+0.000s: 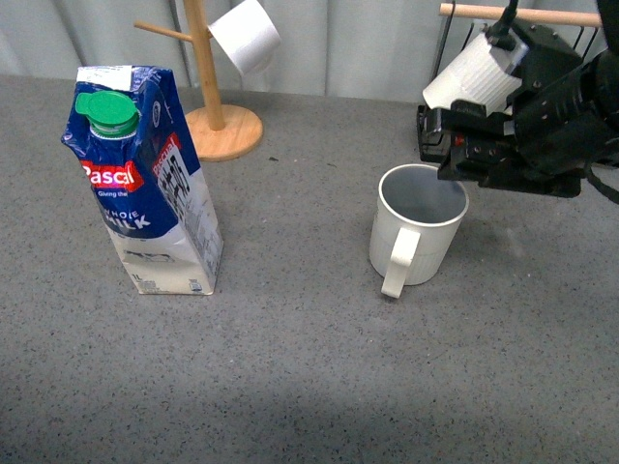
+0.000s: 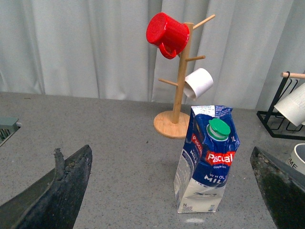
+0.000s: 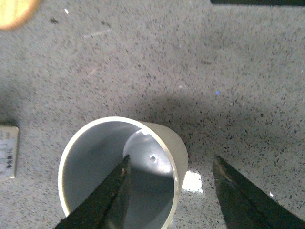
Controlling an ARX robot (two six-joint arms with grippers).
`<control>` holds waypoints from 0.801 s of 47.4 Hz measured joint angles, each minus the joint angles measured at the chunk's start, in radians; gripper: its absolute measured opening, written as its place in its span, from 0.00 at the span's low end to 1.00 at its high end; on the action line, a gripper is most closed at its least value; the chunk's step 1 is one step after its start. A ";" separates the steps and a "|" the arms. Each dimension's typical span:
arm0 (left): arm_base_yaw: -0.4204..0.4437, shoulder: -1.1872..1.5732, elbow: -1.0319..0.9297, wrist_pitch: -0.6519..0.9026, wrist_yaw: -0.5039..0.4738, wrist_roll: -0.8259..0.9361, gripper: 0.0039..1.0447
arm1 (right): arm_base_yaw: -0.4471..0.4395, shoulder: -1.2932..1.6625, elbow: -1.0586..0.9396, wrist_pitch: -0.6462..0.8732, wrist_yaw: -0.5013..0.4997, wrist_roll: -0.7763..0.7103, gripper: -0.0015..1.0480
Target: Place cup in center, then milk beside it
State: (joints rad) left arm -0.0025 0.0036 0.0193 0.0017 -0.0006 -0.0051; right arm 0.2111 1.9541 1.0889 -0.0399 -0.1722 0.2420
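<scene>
The cup (image 1: 418,227), a ribbed cream mug with a pale grey-blue inside, stands upright right of the tabletop's middle (image 1: 300,319), its handle (image 1: 397,263) towards me. My right gripper (image 1: 462,174) hovers at its far right rim. In the right wrist view the open gripper (image 3: 171,161) straddles the cup (image 3: 95,157) wall: one finger (image 3: 112,195) is over the inside, the other (image 3: 238,195) outside, not gripping. The milk (image 1: 145,184) stands upright at the left. My left gripper (image 2: 170,150) is open and empty, with the milk (image 2: 207,167) ahead between its fingers.
A wooden mug tree (image 1: 218,116) with a plain white cup (image 1: 247,34) stands at the back; a red mug (image 2: 167,31) hangs on it. A black rack (image 1: 433,130) holding a whiter ribbed mug (image 1: 474,77) stands behind the cup. Grey curtains close the back.
</scene>
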 joint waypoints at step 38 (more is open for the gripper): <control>0.000 0.000 0.000 -0.001 0.000 0.000 0.94 | -0.102 -0.418 -0.725 1.219 0.282 -0.233 0.33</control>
State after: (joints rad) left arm -0.0025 0.0036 0.0193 0.0006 -0.0006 -0.0048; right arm 0.1093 1.5360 0.3641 1.1790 0.1097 0.0086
